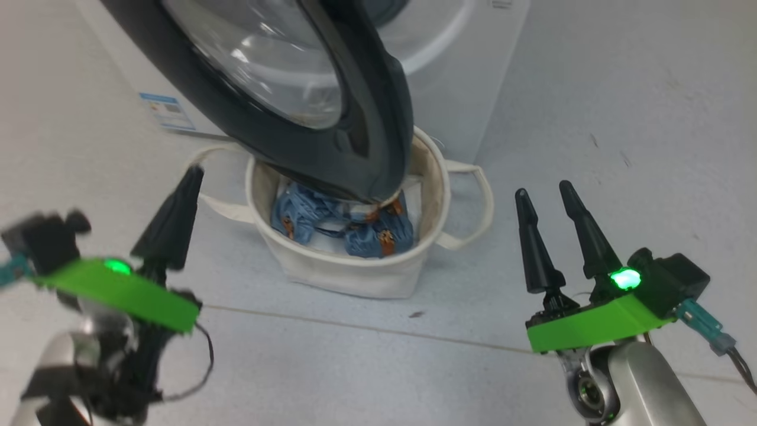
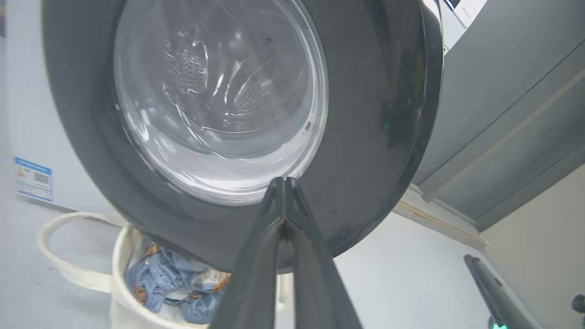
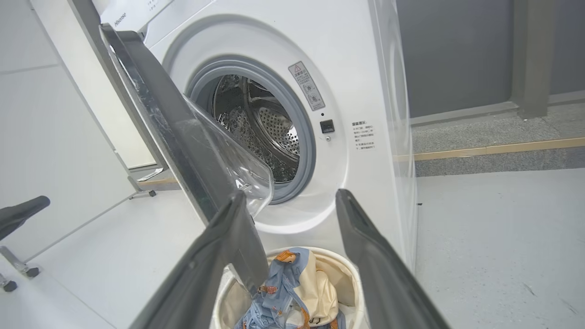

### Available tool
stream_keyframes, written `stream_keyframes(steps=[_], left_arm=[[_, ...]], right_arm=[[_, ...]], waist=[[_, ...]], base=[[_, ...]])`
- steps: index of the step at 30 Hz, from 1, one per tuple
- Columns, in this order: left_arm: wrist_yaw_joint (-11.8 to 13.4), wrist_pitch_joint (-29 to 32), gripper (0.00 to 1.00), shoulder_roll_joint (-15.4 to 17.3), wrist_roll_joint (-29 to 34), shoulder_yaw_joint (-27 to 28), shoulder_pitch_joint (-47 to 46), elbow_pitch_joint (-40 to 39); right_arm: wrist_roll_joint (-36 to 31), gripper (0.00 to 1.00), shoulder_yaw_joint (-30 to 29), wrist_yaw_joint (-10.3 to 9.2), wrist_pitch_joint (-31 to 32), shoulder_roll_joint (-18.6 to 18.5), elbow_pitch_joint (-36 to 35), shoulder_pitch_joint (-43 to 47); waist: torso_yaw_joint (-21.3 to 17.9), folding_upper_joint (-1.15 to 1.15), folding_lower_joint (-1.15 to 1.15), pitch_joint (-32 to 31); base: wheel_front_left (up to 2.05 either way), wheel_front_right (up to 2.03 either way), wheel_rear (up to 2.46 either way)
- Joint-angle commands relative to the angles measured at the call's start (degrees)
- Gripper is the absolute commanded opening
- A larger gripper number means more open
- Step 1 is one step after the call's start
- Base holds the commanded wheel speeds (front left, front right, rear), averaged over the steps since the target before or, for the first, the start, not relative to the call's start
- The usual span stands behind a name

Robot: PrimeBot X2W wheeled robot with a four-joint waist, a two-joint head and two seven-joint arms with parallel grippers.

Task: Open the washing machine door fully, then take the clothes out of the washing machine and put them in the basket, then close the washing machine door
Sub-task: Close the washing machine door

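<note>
Now the left arm reaches forward and up, its left pincer (image 1: 189, 177) (image 2: 283, 181) with both fingers pressed together on nothing, tips aimed at the lower black rim of the washing machine door (image 1: 366, 118) (image 2: 365, 114) (image 3: 151, 105); whether they touch it I cannot tell. The right arm is held low, its right pincer (image 1: 544, 189) (image 3: 290, 196) with its two fingers apart and empty, pointing towards the washing machine (image 1: 449, 71) (image 3: 347, 68). One door stands part-way swung out from one machine. One basket (image 1: 355, 272) (image 2: 121, 256) (image 3: 340, 269) with two loop handles (image 1: 473, 201) sits on the floor (image 1: 621, 118) just before the machine, under the door's lower edge. One bundle of clothes (image 1: 366, 234) (image 2: 164, 274) (image 3: 283, 283) lies inside it.
</note>
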Motion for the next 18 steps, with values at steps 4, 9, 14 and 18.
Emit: stream_keyframes(steps=[4, 9, 14, 18], left_arm=[[1.3, -8.1, 0.0, 1.84, 8.91, 0.53, 5.18, -1.6], [5.15, -15.58, 0.0, 0.48, 16.93, -1.42, 11.02, 0.3], [7.67, -19.81, 0.0, -0.58, 22.75, -3.49, 14.39, 1.88], [9.77, -21.54, 0.42, -2.16, 27.56, -4.17, 15.72, 2.74]], right_arm=[[-0.69, 1.0, 2.29, 0.01, -0.28, 0.17, -2.38, 1.83], [-1.22, 1.0, 2.78, 0.01, -0.28, 0.17, -2.98, 3.51], [-1.3, 1.0, 3.15, 0.01, -0.28, 0.17, -3.39, 4.62], [-1.18, 1.0, 3.54, 0.01, -0.28, 0.17, -2.8, 5.32]], waist=[[3.94, 0.0, 0.0, -3.98], [6.16, 0.0, 0.0, -5.74], [7.43, 0.0, 0.0, -6.15], [7.94, 0.0, 0.0, -6.47]], base=[[0.0, 0.0, 0.0], [0.0, 0.0, 0.0], [0.0, 0.0, 0.0], [0.0, 0.0, 0.0]])
